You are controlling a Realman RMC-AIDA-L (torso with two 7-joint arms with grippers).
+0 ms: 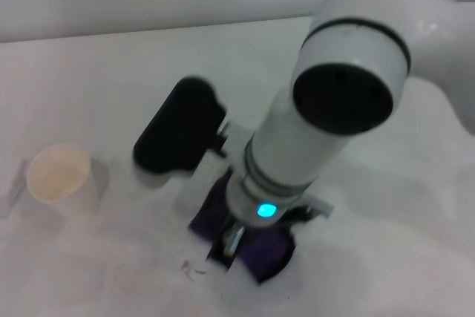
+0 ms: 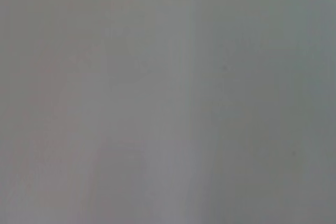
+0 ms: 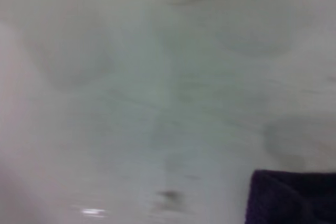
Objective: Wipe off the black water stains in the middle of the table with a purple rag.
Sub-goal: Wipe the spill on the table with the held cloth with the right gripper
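My right arm reaches down over the middle of the white table point(image 1: 386, 257). Its gripper point(image 1: 230, 249) is pressed onto the bunched purple rag point(image 1: 271, 252) and looks shut on it. A corner of the rag point(image 3: 291, 198) also shows in the right wrist view. The black water stains are hidden; the arm and rag cover that patch. Only a few small dark flecks point(image 1: 194, 269) lie on the table just left of the rag, and a faint dark smudge point(image 3: 169, 196) shows in the right wrist view. The left gripper is out of view.
A small white paper cup point(image 1: 63, 176) stands upright at the left of the table. A black housing point(image 1: 178, 135) on the right arm juts out left of the wrist. The table's far edge point(image 1: 148, 33) runs along the back.
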